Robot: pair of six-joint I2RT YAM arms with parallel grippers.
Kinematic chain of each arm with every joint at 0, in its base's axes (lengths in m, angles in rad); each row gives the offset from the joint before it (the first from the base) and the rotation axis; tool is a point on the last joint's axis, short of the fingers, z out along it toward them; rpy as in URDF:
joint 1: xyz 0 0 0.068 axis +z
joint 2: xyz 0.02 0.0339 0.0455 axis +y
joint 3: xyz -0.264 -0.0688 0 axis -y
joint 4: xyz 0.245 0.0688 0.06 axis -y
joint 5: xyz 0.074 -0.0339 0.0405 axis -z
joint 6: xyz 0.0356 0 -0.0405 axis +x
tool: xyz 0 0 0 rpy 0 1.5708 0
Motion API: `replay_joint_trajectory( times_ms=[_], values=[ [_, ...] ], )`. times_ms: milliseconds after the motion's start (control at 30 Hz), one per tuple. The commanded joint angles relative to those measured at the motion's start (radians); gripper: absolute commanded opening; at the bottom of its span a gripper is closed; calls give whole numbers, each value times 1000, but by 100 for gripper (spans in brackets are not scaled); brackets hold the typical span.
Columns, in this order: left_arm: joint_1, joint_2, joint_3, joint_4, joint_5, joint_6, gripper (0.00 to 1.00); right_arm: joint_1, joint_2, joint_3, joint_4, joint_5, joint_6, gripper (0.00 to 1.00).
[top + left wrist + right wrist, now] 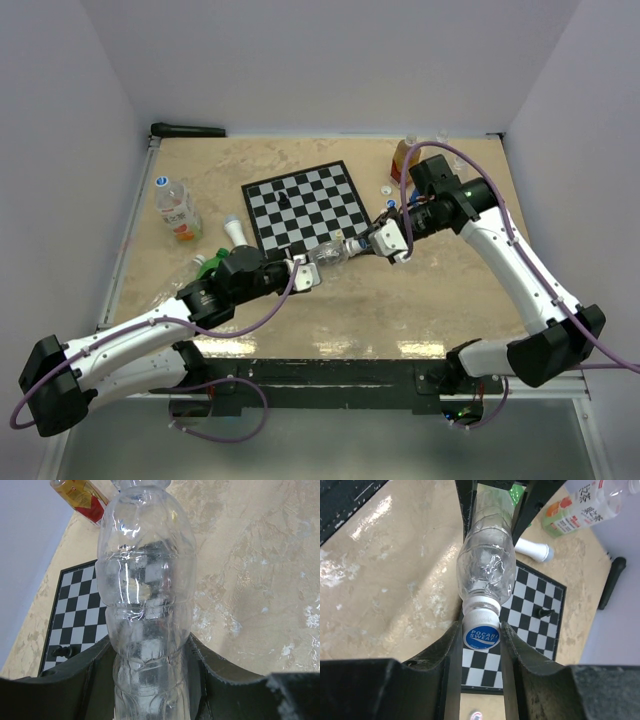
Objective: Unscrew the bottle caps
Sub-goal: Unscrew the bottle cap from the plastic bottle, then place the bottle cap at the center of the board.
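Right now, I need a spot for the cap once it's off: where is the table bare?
Bare tabletop lies front right, between the chessboard and the near edge, and back left, behind the orange-labelled bottle. Crowded: the left side, with that bottle, the white tube and the green bottle; and back right, with bottles and loose caps.

The top view looks down on the whole surface [450, 300] from above and behind. The wrist views face each other, close along the clear bottle [145, 605], sharing the chessboard [530, 635].

The table [420, 300] lies open nearside of the bottle [328, 254]; the chessboard [303, 207] sits behind.
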Motion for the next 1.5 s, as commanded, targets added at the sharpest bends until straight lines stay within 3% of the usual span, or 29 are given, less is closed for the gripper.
replay_joint_trajectory(
  times_ms=[0, 433, 533, 667, 867, 1233, 1467],
  values=[
    [7, -23, 14, 60, -28, -2, 1, 2, -12, 41, -74, -41, -213, 0],
    [7, -27, 12, 60, -28, -2, 2, -170, -136, -3, -59, -121, -29, 0],
    [7, -31, 12, 62, -30, -2, 1, -206, -190, -58, 65, -57, 228, 0],
    [7, -35, 14, 60, -30, -3, 2, -216, -279, -186, 295, 171, 682, 0],
    [7, -47, 13, 59, -42, 0, 2, -220, -293, -305, 389, 397, 914, 0],
    [11, -75, 20, 83, -172, -49, 1, -220, -250, -474, 493, 377, 893, 2],
    [27, -86, 31, 102, -291, -91, 1, -216, -188, -494, 527, 351, 919, 3]
  ],
)
